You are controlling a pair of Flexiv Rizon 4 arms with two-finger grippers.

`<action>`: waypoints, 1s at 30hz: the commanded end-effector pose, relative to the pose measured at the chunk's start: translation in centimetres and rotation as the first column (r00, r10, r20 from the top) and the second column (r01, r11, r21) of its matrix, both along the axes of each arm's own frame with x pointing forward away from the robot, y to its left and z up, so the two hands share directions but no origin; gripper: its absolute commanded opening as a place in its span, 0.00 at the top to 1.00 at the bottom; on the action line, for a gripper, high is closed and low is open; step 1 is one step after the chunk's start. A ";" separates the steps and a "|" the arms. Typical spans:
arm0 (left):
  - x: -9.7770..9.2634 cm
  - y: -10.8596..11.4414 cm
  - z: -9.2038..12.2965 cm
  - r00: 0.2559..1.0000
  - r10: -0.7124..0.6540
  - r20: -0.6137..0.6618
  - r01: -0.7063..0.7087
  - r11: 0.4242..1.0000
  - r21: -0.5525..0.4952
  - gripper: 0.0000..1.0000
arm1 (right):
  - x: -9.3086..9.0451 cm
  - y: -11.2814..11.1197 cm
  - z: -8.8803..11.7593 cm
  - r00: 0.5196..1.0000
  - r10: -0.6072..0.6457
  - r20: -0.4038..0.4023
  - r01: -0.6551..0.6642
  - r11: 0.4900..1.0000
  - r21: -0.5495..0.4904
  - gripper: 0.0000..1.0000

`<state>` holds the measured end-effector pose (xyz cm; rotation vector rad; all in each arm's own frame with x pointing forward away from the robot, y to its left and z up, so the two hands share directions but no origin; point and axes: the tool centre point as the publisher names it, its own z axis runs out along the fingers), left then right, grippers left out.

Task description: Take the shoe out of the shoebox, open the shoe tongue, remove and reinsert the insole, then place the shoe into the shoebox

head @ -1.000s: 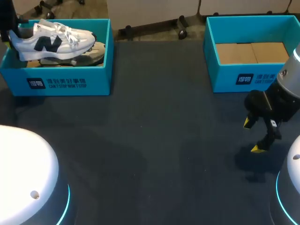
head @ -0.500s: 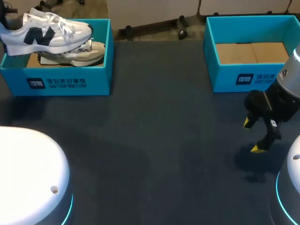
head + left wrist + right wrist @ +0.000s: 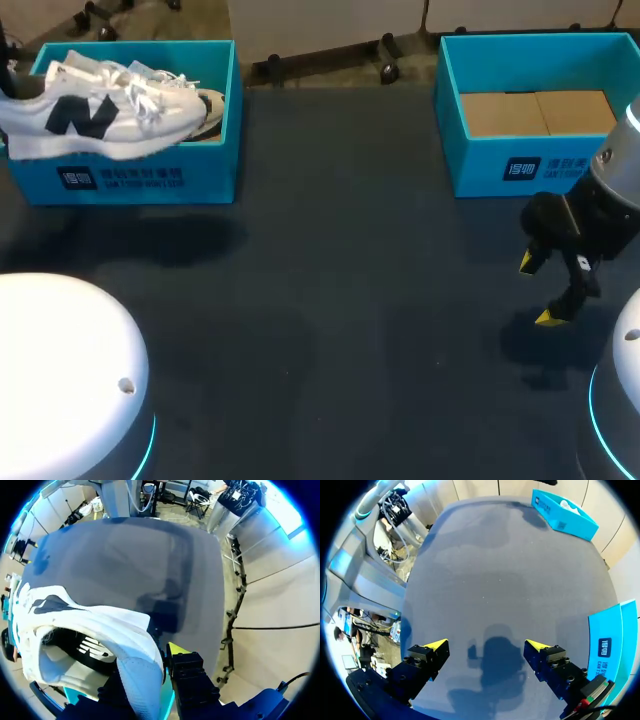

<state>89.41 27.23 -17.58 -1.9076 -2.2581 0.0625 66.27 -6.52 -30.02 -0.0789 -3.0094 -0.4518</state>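
Step one looks nearly done: the white shoe (image 3: 100,115) hangs in the air over the front wall of the left shoebox (image 3: 140,178), toe pointing toward the table's middle and sole clear of the rim. The left gripper (image 3: 145,667) pinches its heel collar between both fingers, only one yellow tip showing beside the fabric. A second shoe (image 3: 208,104) lies inside the box. The right gripper (image 3: 540,290) hovers low over the table (image 3: 350,300) in front of the other shoebox (image 3: 520,165), its fingers spread wide and holding nothing. Judging by this, setting the shoe down, opening the tongue, the insole work and the return to the box are all left to do.
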 end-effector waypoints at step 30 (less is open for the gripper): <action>-12.3 -9.6 -4.2 0.985 0.044 0.166 -0.058 0.995 0.081 1.00 | -0.1 0.0 -0.1 1.000 0.000 0.001 0.000 1.000 0.000 0.00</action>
